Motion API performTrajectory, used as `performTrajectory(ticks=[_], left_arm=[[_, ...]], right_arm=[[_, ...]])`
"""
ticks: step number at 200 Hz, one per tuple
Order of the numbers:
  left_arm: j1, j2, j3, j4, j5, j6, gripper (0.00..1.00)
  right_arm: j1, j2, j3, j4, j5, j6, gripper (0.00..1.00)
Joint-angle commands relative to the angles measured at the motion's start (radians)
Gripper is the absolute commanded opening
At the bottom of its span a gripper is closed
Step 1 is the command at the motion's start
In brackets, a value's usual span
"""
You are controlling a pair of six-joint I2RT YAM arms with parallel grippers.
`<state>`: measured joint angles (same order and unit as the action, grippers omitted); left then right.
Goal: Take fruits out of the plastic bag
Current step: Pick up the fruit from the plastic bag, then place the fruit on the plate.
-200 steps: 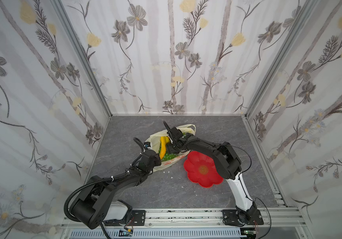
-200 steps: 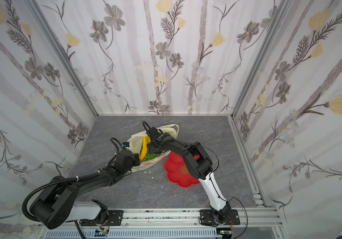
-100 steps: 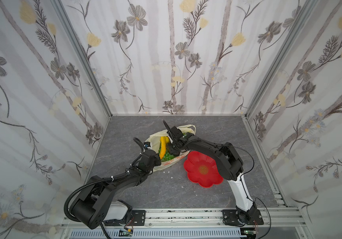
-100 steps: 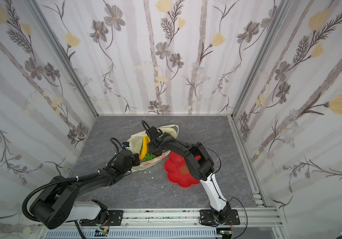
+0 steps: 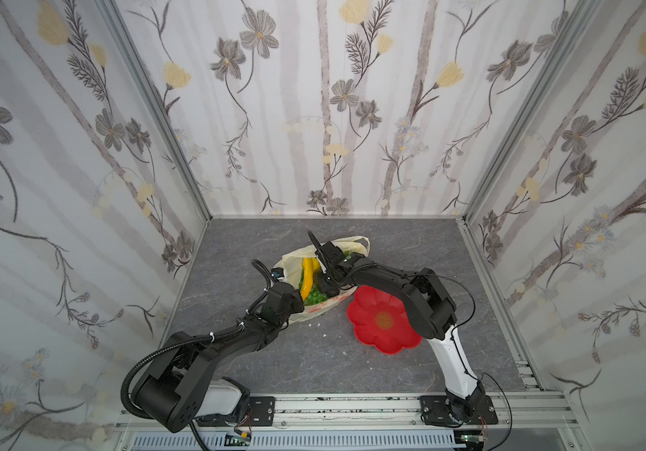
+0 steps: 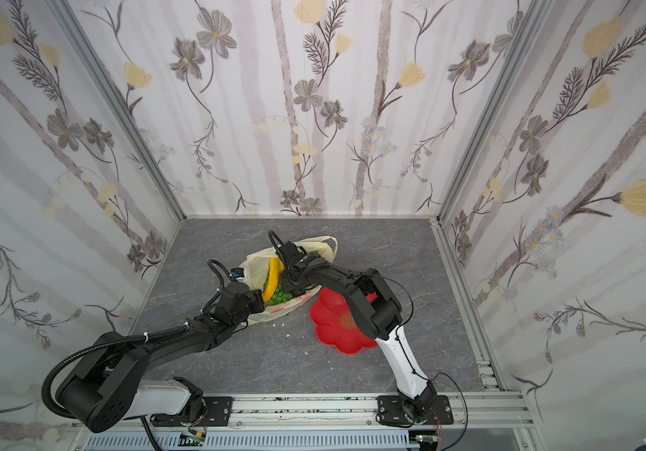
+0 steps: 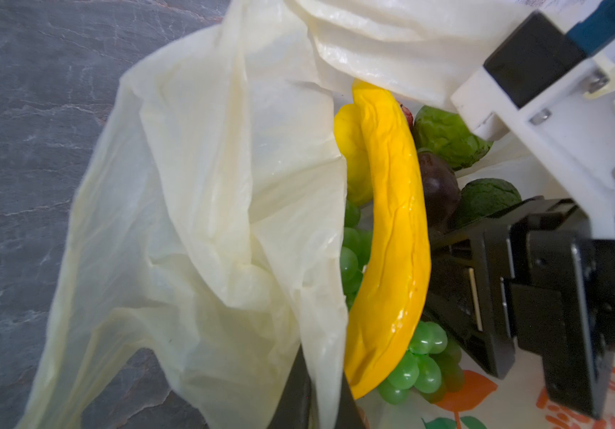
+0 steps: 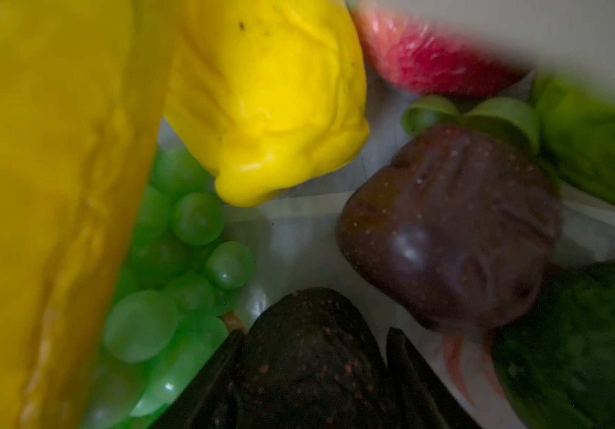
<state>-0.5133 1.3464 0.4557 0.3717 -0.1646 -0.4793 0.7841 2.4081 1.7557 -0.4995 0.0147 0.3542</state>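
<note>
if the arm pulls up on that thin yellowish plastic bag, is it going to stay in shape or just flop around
Probably flop: the plastic bag hangs in soft folds and creases where the left gripper pinches its edge. It looks thin and translucent, so likely very light. The banana and grapes inside may shift as it lifts.

both arms reach forward and inward; left gripper (image 7: 311,393) pinched closed, right gripper (image 8: 313,371) half-spread

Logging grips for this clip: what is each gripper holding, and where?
Left gripper pinches the plastic bag at its mouth edge. Right gripper straddles the dark avocado; a closed grip cannot be told.
</note>
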Motion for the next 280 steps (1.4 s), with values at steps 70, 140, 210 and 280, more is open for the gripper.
performTrajectory(ticks=[70,140,210,280], left_arm=[[0.002,0.005,0.0,0.03,-0.007,-0.007,0.09],[0.002,0.01,0.0,0.03,-0.007,-0.005,0.09],[0.004,0.009,0.001,0.03,-0.005,-0.006,0.09],[0.005,0.015,0.002,0.03,-0.006,-0.004,0.09]], right_arm=[[0.0,-0.088,-0.001,0.006,0.004,-0.003,0.41],[-0.006,-0.274,-0.077,-0.002,-0.013,0.008,0.42],[-0.088,-0.646,-0.52,-0.024,-0.021,0.058,0.41],[-0.115,-0.806,-0.847,-0.078,-0.037,0.162,0.41]])
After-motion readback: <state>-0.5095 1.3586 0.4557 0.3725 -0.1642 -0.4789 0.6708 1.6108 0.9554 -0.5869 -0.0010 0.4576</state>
